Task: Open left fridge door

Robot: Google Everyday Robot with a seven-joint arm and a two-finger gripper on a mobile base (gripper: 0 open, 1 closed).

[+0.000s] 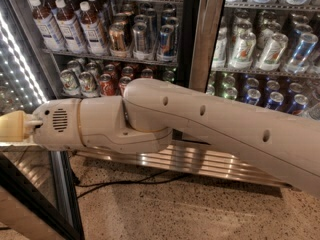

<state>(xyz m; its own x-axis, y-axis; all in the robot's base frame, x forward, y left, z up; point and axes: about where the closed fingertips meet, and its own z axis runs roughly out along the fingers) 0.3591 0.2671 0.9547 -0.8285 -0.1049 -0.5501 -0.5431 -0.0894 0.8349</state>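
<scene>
The fridge fills the back of the camera view, its shelves packed with bottles and cans. The left fridge door stands swung out towards me at the far left, and its strip of white LED dots runs diagonally along one edge. My cream arm reaches across from the right. My gripper is at the left edge of the view, against the inner side of that door at mid height. Part of it is cut off by the frame edge.
The right door is shut in front of green and blue cans. A louvred steel grille runs along the fridge base. A black cable lies on the speckled floor below the arm.
</scene>
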